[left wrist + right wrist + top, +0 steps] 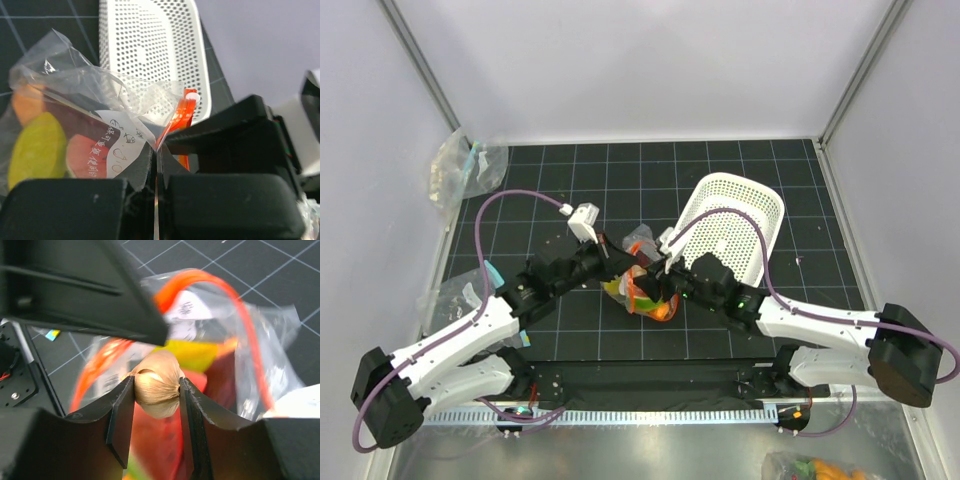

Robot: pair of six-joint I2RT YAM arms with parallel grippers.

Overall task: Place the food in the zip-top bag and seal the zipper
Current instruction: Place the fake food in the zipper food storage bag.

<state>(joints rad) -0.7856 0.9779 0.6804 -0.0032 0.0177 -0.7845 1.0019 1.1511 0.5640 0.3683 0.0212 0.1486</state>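
The left claw [156, 186] is pressed together on the upper edge of the zip-top bag [75, 87], just beside the red-orange zipper [183, 114]. In my judgement this grip serves to hold the mouth up and open for loading. The right claw [156, 392] pinches the small garlic bulb [159, 374] squarely between both fingers and holds it directly over the mouth, where the zipper bows out into a wide loop — a fair sign that the step in hand is dropping this piece in. The bag hangs from the left claw between the two arms, near the middle. Contents seen through the clear film: a yellow lemon [37, 150], a red piece [82, 156] and an orange piece [27, 102], packed close together; further items cannot be told apart. The white lattice basket [732, 222] stands tipped just behind the right arm, and no food shows in it from above. Two teal-trimmed bags [465, 168] lie well apart at the left edge, not involved. Sealing is not yet done: the zipper stands open, and the bulb is apparently the last piece outside the bag.
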